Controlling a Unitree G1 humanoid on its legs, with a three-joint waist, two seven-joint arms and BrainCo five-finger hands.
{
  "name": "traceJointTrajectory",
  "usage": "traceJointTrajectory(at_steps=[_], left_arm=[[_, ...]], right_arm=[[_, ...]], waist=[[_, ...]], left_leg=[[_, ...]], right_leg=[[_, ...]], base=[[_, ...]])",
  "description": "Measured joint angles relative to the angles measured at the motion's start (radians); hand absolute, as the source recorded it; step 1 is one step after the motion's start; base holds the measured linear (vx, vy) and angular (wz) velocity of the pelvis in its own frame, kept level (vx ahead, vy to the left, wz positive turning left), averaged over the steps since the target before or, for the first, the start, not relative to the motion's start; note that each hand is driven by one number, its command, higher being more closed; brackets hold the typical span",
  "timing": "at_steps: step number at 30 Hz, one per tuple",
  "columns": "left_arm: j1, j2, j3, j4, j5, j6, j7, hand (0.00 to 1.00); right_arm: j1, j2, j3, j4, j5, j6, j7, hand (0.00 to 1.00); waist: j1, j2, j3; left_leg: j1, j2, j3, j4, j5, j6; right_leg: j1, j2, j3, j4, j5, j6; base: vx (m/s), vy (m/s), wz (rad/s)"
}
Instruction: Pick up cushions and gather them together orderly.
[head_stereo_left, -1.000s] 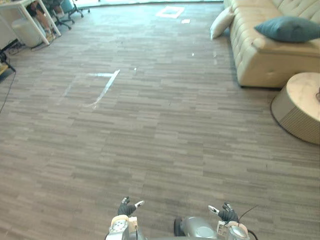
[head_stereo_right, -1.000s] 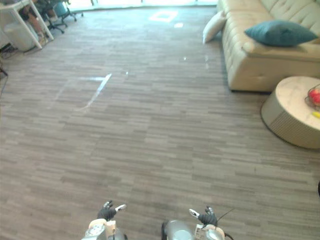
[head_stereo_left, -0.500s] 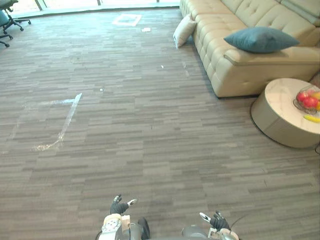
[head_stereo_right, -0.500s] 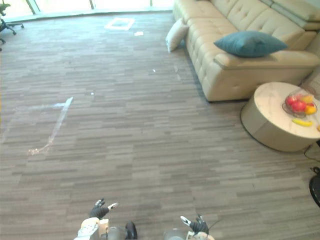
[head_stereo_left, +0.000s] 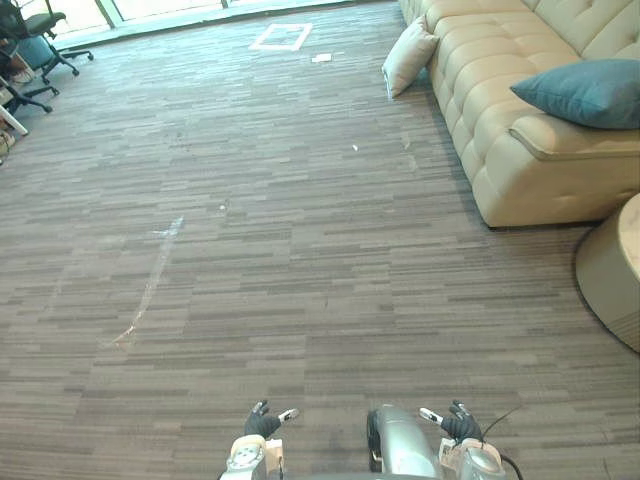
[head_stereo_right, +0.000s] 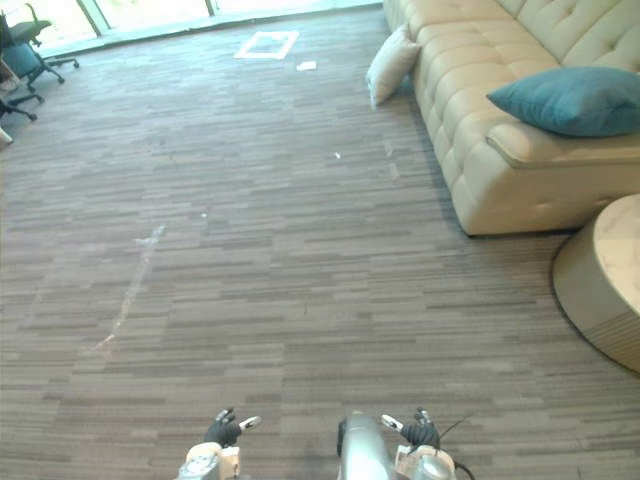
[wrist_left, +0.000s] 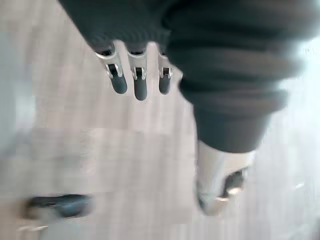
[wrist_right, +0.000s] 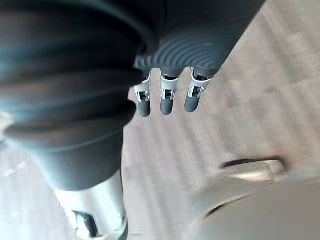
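A cream cushion (head_stereo_left: 409, 57) leans on the floor against the front of the beige sofa (head_stereo_left: 500, 150), far ahead on the right. A teal cushion (head_stereo_left: 583, 91) lies on the sofa's seat by the armrest. My left hand (head_stereo_left: 264, 421) and right hand (head_stereo_left: 457, 424) hang low at the bottom of the eye views, far from both cushions. In the left wrist view the left hand's fingers (wrist_left: 139, 80) are straight over bare floor, holding nothing. In the right wrist view the right hand's fingers (wrist_right: 167, 97) are likewise straight and empty.
A round beige coffee table (head_stereo_left: 612, 270) stands at the right edge, in front of the sofa. Office chairs (head_stereo_left: 30, 45) stand at the far left. Tape marks (head_stereo_left: 150, 285) and a white square (head_stereo_left: 281, 37) lie on the wide grey plank floor between me and the sofa.
The camera has swung, so the whole scene shifted: the sofa and cushions slid right, the coffee table is mostly past the right edge, and office chairs show at far left. Both hands hang as before.
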Motion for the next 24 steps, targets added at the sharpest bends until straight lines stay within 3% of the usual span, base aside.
traceJointTrajectory(at_steps=[2,5,6,7,8,9,10,11,12,13,14,15,16,17,18,20,21,22,24], left_arm=[[0.005,-0.003,-0.005,-0.026,-0.001,-0.011,-0.004,0.00],[0.002,-0.004,-0.004,-0.045,-0.001,-0.019,-0.010,0.00],[0.003,-0.003,-0.006,-0.046,-0.001,-0.019,-0.011,0.00],[0.003,-0.002,-0.014,-0.043,-0.002,-0.019,-0.011,0.00],[0.003,-0.002,-0.017,-0.041,-0.002,-0.020,-0.011,0.00],[-0.002,0.003,-0.022,-0.038,-0.002,-0.020,-0.012,0.00],[-0.007,0.014,-0.034,-0.019,-0.002,-0.020,-0.012,0.00],[-0.010,0.023,-0.045,-0.011,-0.002,-0.019,-0.012,0.00],[-0.013,0.038,-0.060,-0.002,-0.001,-0.019,-0.018,0.00],[-0.015,0.046,-0.062,0.001,-0.001,-0.019,-0.017,0.00],[-0.016,0.051,-0.065,0.006,-0.001,-0.018,-0.017,0.00],[-0.021,0.069,-0.087,0.032,-0.001,-0.017,-0.014,0.00],[-0.025,0.075,-0.091,0.051,-0.001,-0.017,-0.013,0.00],[-0.030,0.075,-0.091,0.055,-0.001,-0.016,-0.011,0.00],[-0.032,0.072,-0.092,0.071,-0.001,-0.010,-0.010,0.00],[-0.033,0.068,-0.108,0.080,-0.002,-0.011,-0.007,0.00],[-0.035,0.068,-0.129,0.098,-0.002,-0.010,-0.006,0.00],[-0.035,0.066,-0.129,0.102,-0.002,-0.009,-0.007,0.00],[-0.033,0.057,-0.128,0.108,-0.002,-0.004,-0.008,0.00]], right_arm=[[0.002,0.020,0.013,0.001,0.001,0.000,0.003,0.00],[-0.003,0.033,0.002,0.006,0.001,0.002,0.007,0.00],[0.004,0.029,-0.014,0.015,0.001,0.003,0.004,0.00],[0.011,0.021,-0.021,0.017,0.001,0.003,0.003,0.00],[0.013,0.019,-0.021,0.019,0.001,0.002,0.003,0.00],[0.017,0.018,-0.024,0.039,0.000,0.002,-0.001,0.00],[0.011,0.022,-0.025,0.069,0.000,0.003,-0.004,0.00],[0.010,0.025,-0.024,0.074,0.000,0.002,-0.005,0.00],[0.007,0.033,-0.040,0.083,0.000,0.000,0.001,0.00],[0.012,0.045,-0.056,0.087,-0.001,0.000,0.003,0.00],[0.015,0.049,-0.065,0.089,-0.001,0.000,0.002,0.00],[0.015,0.051,-0.073,0.098,-0.002,-0.001,0.004,0.00],[0.013,0.044,-0.067,0.100,-0.002,-0.003,0.005,0.00],[0.010,0.041,-0.064,0.099,-0.003,-0.006,0.009,0.00],[0.004,0.037,-0.068,0.086,-0.002,-0.013,0.012,0.00],[-0.003,0.029,-0.067,0.074,0.000,-0.024,0.013,0.00],[-0.011,0.009,-0.066,0.074,-0.002,-0.028,0.013,0.00],[-0.011,0.004,-0.067,0.074,-0.002,-0.028,0.012,0.00],[-0.001,-0.002,-0.071,0.076,-0.006,-0.024,0.011,0.00]], waist=[[0.009,-0.015,-0.009],[0.024,-0.015,-0.009],[0.030,-0.020,-0.009],[0.031,-0.012,-0.009],[0.032,-0.007,-0.010],[0.045,-0.007,-0.015],[0.040,-0.026,-0.035],[0.034,-0.038,-0.040],[0.027,-0.055,-0.049],[0.028,-0.085,-0.051],[0.027,-0.097,-0.051],[0.021,-0.113,-0.056],[0.019,-0.110,-0.057],[0.021,-0.107,-0.054],[0.019,-0.087,-0.044],[0.009,-0.066,-0.032],[-0.003,-0.048,-0.022],[-0.008,-0.044,-0.021],[-0.022,-0.042,-0.019]], left_leg=[[-0.109,0.004,0.067,-0.084,-0.032,0.033],[-0.205,-0.030,0.123,-0.405,-0.047,0.054],[-0.199,-0.097,0.109,-0.683,0.002,0.050],[-0.203,-0.126,0.083,-0.852,0.069,0.052],[-0.211,-0.128,0.074,-0.880,0.081,0.053],[-0.230,-0.134,0.057,-0.879,0.187,0.093],[-0.221,-0.165,0.062,-0.868,0.219,0.136],[-0.215,-0.177,0.066,-0.869,0.205,0.133],[-0.213,-0.208,0.065,-0.840,0.166,0.175],[-0.177,-0.246,0.065,-0.840,0.133,0.179],[-0.157,-0.262,0.065,-0.840,0.117,0.182],[-0.100,-0.291,0.056,-0.842,0.064,0.190],[-0.048,-0.299,0.051,-0.843,0.028,0.193],[-0.013,-0.301,0.048,-0.849,0.007,0.192],[0.064,-0.300,0.038,-0.881,-0.020,0.190],[0.157,-0.289,0.031,-0.931,-0.047,0.196],[0.231,-0.271,0.027,-0.958,-0.065,0.191],[0.263,-0.262,0.023,-0.968,-0.074,0.191],[0.325,-0.237,0.008,-0.997,-0.112,0.170]], right_leg=[[0.093,-0.002,0.013,-0.090,-0.015,0.002],[0.180,-0.011,0.037,-0.147,-0.033,0.030],[0.231,-0.032,0.052,-0.183,-0.049,0.058],[0.276,-0.038,0.070,-0.215,-0.062,0.078],[0.290,-0.038,0.075,-0.224,-0.066,0.085],[0.330,-0.043,0.112,-0.242,-0.087,0.115],[0.338,-0.076,0.149,-0.230,-0.081,0.119],[0.331,-0.088,0.156,-0.218,-0.070,0.120],[0.279,-0.117,0.189,-0.110,-0.030,0.152],[0.229,-0.136,0.211,0.050,-0.005,0.193],[0.203,-0.144,0.219,0.135,0.021,0.213],[0.122,-0.147,0.247,0.370,0.176,0.293],[0.057,-0.144,0.257,0.521,0.241,0.316],[0.017,-0.146,0.240,0.597,0.219,0.298],[-0.064,-0.146,0.191,0.696,0.141,0.233],[-0.145,-0.140,0.125,0.722,0.056,0.176],[-0.219,-0.120,0.060,0.670,-0.010,0.133],[-0.260,-0.110,0.031,0.620,-0.031,0.118],[-0.370,-0.096,-0.028,0.394,-0.017,0.113]], base=[[0.43,-0.075,-0.26],[0.47,0.028,-0.28],[0.69,0.168,-0.46],[0.58,0.152,-0.44],[0.58,0.245,-0.62],[0.50,0.265,-0.64],[0.62,0.333,-0.57],[0.74,0.390,-0.15],[0.73,0.378,0.16],[0.60,0.309,0.25],[0.58,0.258,0.43],[0.57,0.200,0.34],[0.68,0.230,0.20],[0.55,0.145,-0.09],[0.43,0.095,-0.13],[0.56,0.059,-0.04],[0.49,0.006,0.09],[0.51,-0.066,0.29],[0.58,-0.121,0.51]])
